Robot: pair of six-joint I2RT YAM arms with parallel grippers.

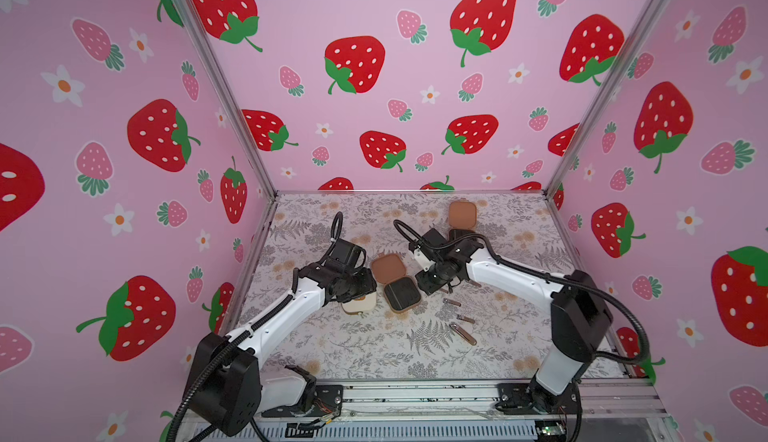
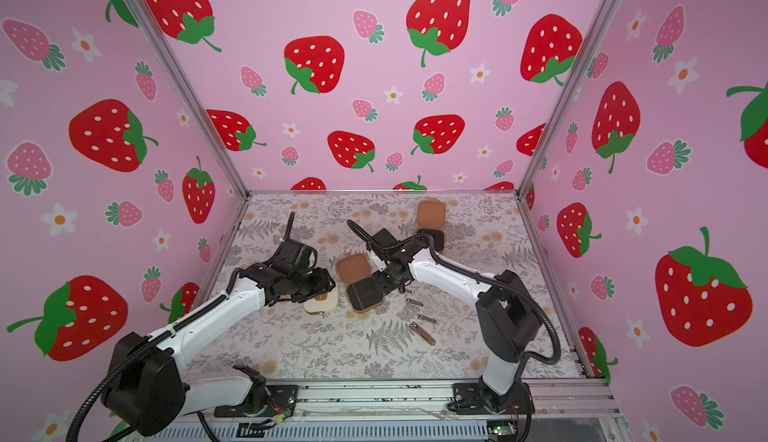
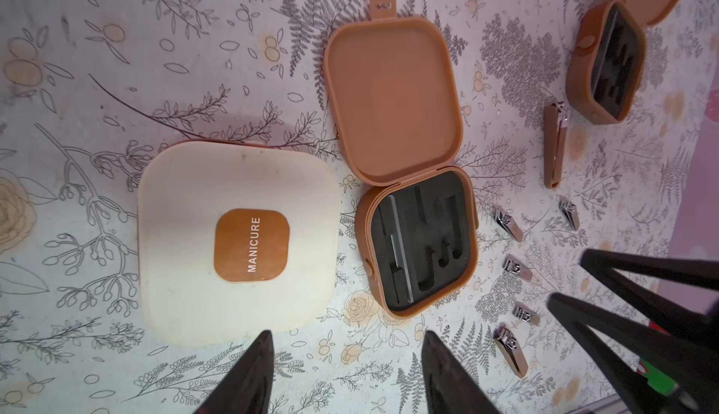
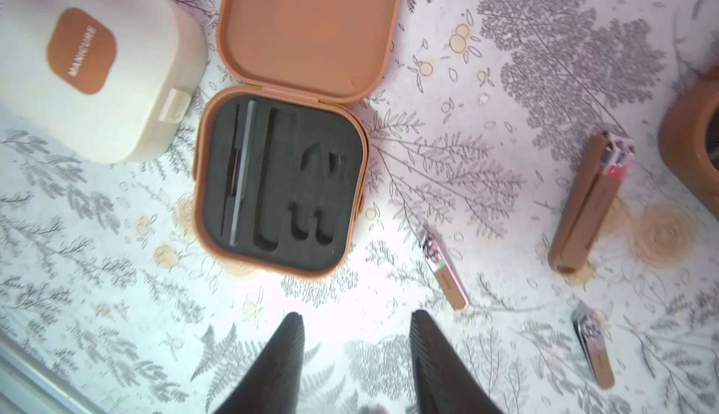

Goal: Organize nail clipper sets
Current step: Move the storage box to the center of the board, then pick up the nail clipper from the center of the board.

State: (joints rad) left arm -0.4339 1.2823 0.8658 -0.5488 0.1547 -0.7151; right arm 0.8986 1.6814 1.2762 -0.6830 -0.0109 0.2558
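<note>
A shut cream case with a brown MANICURE badge lies beside an open brown case, whose lid is folded flat back. One slim grey tool lies in a slot of its black insert. Another open brown case sits at the back. Several small clippers lie loose on the mat right of the cases. My left gripper hangs open over the cream case's edge. My right gripper is open and holds nothing, just right of the open brown case.
A longer brown-handled clipper lies between the two brown cases. Strawberry-print walls enclose the floral mat on three sides. A metal rail runs along the front edge, where both arm bases are mounted.
</note>
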